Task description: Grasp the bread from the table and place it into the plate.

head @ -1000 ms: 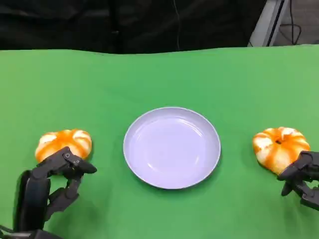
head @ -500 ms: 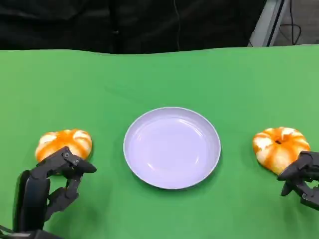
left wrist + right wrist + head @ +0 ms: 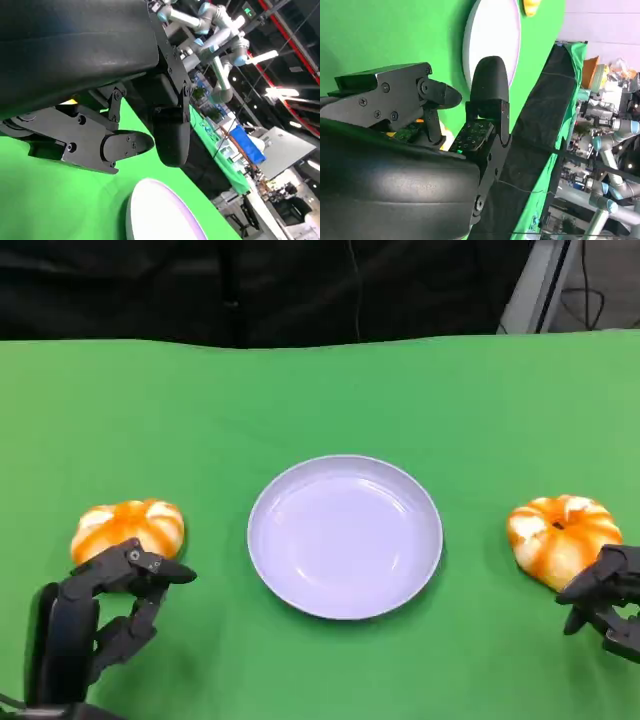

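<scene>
Two orange-and-white round breads lie on the green table: one bread (image 3: 127, 526) at the left, the other bread (image 3: 561, 535) at the right. A white plate (image 3: 345, 536) sits between them, bare; its rim shows in the left wrist view (image 3: 150, 210) and in the right wrist view (image 3: 490, 37). My left hand (image 3: 95, 615) hovers just in front of the left bread, fingers nearly closed, holding nothing. My right hand (image 3: 605, 600) sits at the near edge of the right bread, fingers apart; whether it touches the bread I cannot tell.
The green cloth (image 3: 320, 390) runs to a dark backdrop (image 3: 250, 285) behind the table. Other robot arms (image 3: 215, 30) and workshop clutter stand beyond the table in the wrist views.
</scene>
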`<control>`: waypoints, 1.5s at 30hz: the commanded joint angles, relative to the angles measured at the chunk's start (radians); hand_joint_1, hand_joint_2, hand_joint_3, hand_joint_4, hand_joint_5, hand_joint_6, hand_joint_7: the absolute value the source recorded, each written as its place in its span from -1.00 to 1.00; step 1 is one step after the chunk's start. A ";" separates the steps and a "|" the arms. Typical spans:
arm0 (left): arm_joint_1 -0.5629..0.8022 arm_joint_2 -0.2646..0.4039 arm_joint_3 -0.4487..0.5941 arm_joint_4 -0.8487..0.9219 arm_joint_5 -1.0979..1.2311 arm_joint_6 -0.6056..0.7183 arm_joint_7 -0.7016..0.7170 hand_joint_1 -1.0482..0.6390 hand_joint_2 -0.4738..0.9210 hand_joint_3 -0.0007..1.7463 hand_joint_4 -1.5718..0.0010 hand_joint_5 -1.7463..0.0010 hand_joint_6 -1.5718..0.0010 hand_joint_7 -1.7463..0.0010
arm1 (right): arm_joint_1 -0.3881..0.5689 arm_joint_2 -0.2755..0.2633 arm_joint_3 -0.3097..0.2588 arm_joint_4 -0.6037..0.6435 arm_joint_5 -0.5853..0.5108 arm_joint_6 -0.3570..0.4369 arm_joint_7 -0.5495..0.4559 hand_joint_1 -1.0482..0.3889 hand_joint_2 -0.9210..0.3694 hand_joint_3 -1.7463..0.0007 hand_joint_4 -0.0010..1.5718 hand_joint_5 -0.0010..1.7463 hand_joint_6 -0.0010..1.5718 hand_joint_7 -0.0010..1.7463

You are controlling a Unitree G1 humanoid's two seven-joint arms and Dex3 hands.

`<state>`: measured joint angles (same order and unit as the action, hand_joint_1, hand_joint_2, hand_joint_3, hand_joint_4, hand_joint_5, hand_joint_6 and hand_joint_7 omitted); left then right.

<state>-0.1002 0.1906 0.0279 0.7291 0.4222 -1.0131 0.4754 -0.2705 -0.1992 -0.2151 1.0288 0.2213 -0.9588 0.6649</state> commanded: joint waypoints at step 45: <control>0.083 0.177 -0.025 -0.230 0.339 0.423 0.289 -0.41 1.00 -0.99 0.17 1.00 0.27 1.00 | -0.010 -0.018 -0.008 0.022 -0.001 -0.020 0.000 0.55 -0.96 0.42 0.11 0.54 0.23 0.01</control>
<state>-0.0227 0.3349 0.0256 0.5277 0.7306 -0.6394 0.7578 -0.2729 -0.1993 -0.2152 1.0416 0.2057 -0.9765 0.6589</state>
